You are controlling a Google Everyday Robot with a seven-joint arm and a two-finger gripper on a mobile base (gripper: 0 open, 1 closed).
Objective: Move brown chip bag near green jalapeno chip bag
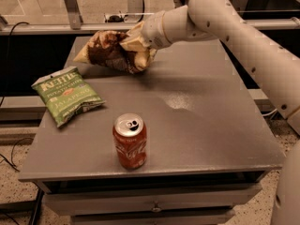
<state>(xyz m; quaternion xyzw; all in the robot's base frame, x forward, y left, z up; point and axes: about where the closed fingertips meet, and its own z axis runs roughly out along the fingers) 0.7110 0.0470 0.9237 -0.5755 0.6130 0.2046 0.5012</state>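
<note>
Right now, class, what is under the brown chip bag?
The gripper holds the brown chip bag over the back of the grey table. Below it only tabletop and the bag's shadow show; the patch the bag itself covers cannot be seen.

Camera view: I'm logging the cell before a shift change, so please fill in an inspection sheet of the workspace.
Surface: flat grey table top.
Job's things: crinkly dark brown chip bag held above the far side; flat light-green jalapeno chip bag lying near the left edge, apart from it.
Clutter: red soda can upright near the front edge.
Grippers: gripper shut on the brown bag, above the far side.
Cables: black cable looping down at the left.
Surroundings: metal rail behind the table.
</note>
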